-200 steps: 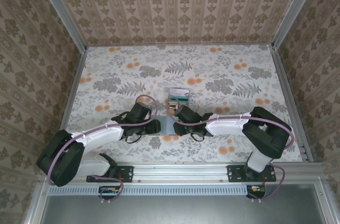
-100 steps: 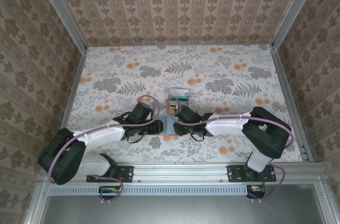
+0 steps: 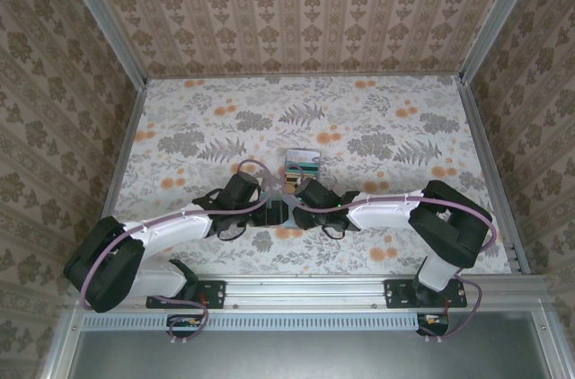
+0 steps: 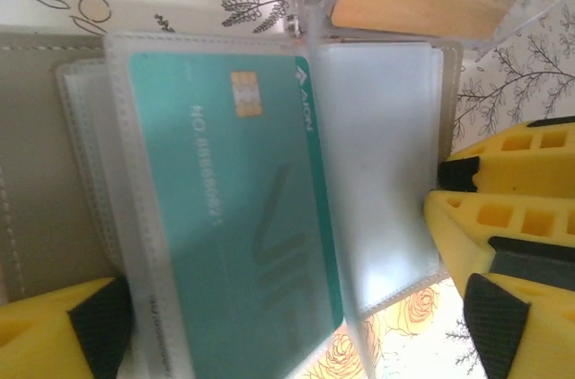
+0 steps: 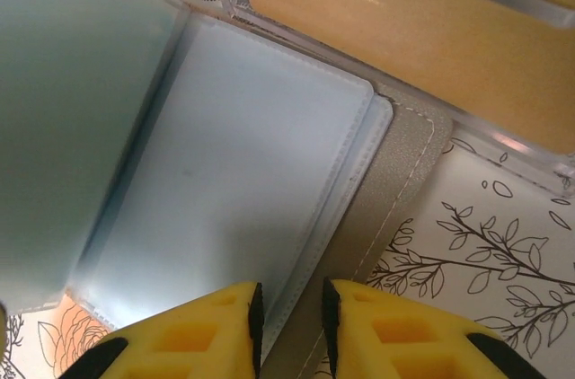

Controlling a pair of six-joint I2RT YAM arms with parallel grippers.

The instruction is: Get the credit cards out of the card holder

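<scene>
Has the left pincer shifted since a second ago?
Yes. The left pincer has edged right, toward the spot below the clear box, which stayed put.

Place: we take it for a lab test cell;
Walls: wallpaper panels far, left, right, in aluminium frame;
Table: floral tabletop; arm bases on a near metal rail

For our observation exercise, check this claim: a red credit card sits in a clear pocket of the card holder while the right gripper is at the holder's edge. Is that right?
Not quite. The credit card is teal-green, not red, as the left wrist view shows. The rest stands: it sits in a clear pocket of the card holder, and the right gripper is at the holder's edge.
</scene>
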